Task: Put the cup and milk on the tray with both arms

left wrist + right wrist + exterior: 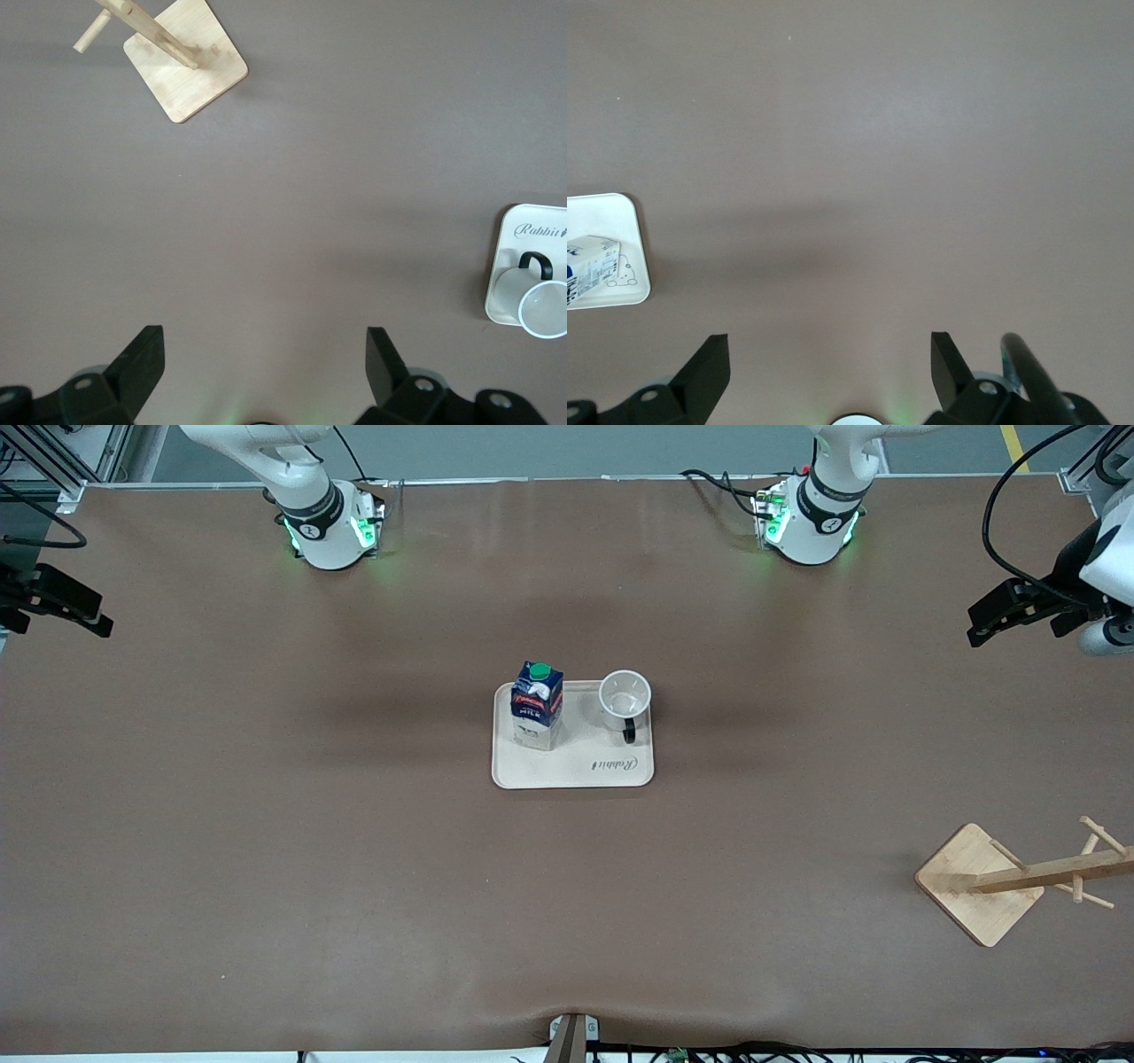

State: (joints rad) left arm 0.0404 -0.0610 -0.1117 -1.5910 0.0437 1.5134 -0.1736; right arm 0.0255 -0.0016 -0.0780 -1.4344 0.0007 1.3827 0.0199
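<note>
Front view: milk [537,705], cup [625,699] upright on tray [576,773]; left tool [997,614], right tool [66,607] wide open, empty, over table ends.

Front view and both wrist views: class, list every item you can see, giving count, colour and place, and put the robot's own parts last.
tray: one, cream, mid-table.
milk: one, dark blue with green cap, upright on the tray, toward the right arm's end.
cup: one, white with black handle, upright on the tray beside the milk.
wooden rack: one, light wood, toward the left arm's end, nearer the front camera than the tray.
left gripper: one, black, open, over bare table, waiting.
right gripper: one, black, open, over bare table, waiting.
</note>
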